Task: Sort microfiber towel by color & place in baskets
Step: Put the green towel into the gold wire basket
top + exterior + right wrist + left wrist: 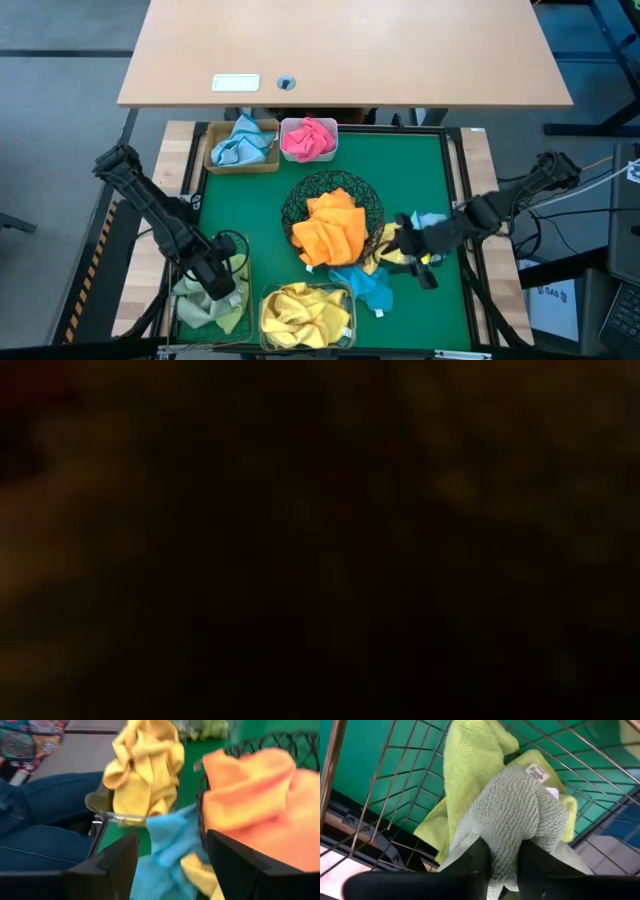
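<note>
My left gripper (222,282) is down in the wire-mesh basket (190,318) at the near left, shut on a pale grey-green towel (512,805); a lime towel (470,765) lies in the basket beside it. My right gripper (392,243) is open, high over a loose blue towel (167,837) and a loose yellow towel (200,870) on the green mat. The black wire bowl (295,200) holds orange towels (335,228). The clear box (345,300) holds yellow towels (300,312). The low view is dark. My left gripper pinches a bunched fold of the pale grey-green towel (504,851) between its two fingers (479,862), coming from above and slanting down into the basket. The towel bulges out beyond the fingertips and rests against the lime towel inside the basket.
The tan tray (215,160) with a light blue towel (240,145) and the white tub (325,155) with a pink towel (308,138) stand at the far edge of the mat. A wooden table (350,50) lies beyond. A person's jeans-clad legs (40,820) show past the table's near edge.
</note>
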